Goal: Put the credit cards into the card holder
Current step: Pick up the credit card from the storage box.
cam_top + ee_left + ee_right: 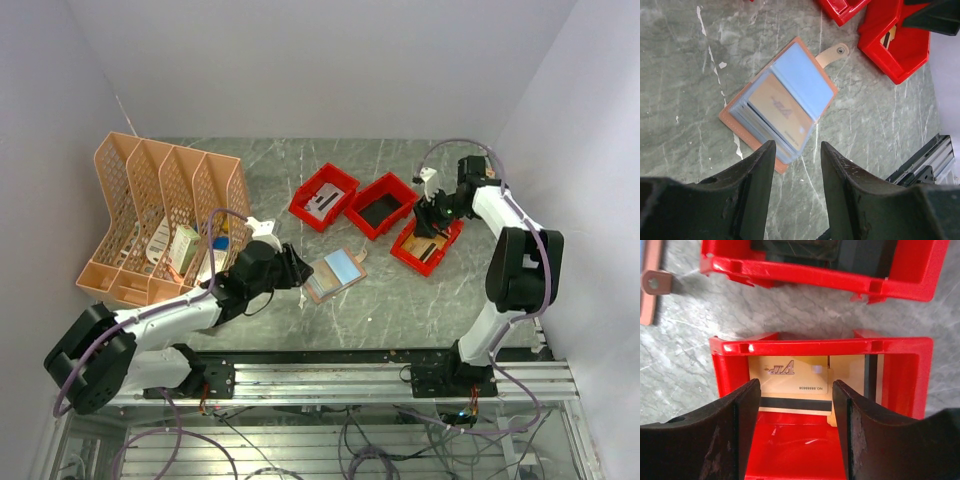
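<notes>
Lying open on the grey marbled table, the card holder was a little below the middle of the overhead view, with its tan cover underneath and its clear bluish sleeves facing up. In the left wrist view a gold card was seen inside one sleeve, and the strap with its snap pointed to the upper right of the frame. The left gripper was just left of the holder in the overhead view. Its jaws stood apart and grasped nothing. The near corner of the holder showed in the gap between them, at the lower centre of the wrist frame. Whether the fingers touched it, I could not tell.

The credit cards lay flat inside a red bin, the rightmost of three bins, right of centre in the overhead view. They were cream-coloured, one carried the letters "VIP", and dark stripes showed on them. The right gripper hung over this bin with its jaws released and holding nothing, and the cards appeared between its two fingers. A peach file rack stood at the left of the overhead view.
</notes>
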